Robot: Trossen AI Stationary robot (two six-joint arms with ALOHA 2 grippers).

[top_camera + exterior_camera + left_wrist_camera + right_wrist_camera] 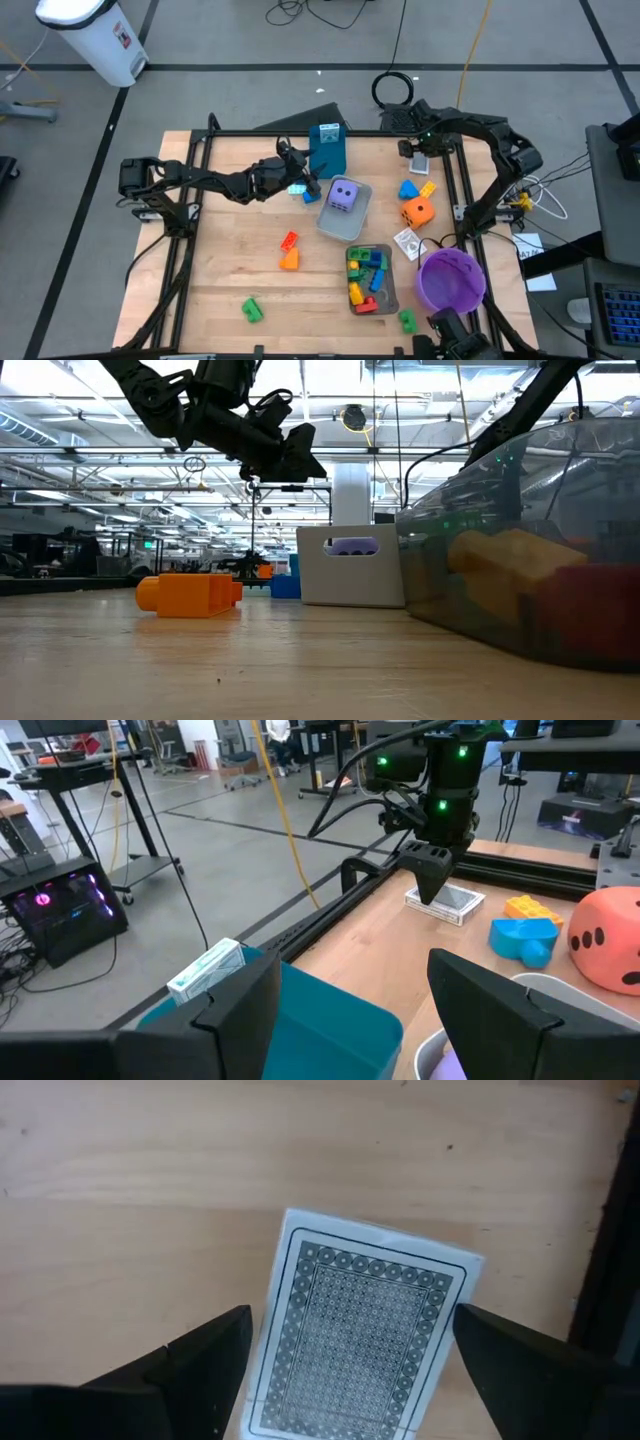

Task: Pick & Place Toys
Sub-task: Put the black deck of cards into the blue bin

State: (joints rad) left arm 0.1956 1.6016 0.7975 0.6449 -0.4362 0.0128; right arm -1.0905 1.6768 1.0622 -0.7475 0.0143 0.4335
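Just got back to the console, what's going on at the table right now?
Toy sorting is partway done. The left hand hangs open above the table beside the blue box, holding nothing. The right hand is open, poised straight over a playing-card pack at the back right. One grey tray already holds several bricks; the purple die sits in the other tray. The orange die and scattered bricks remain loose.

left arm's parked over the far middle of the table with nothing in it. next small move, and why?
Probably lower the left gripper onto the light blue brick just beneath it and close. Its fingers are open and empty, that brick lies loose on the table, and the right gripper hangs open over a card box, no toy.
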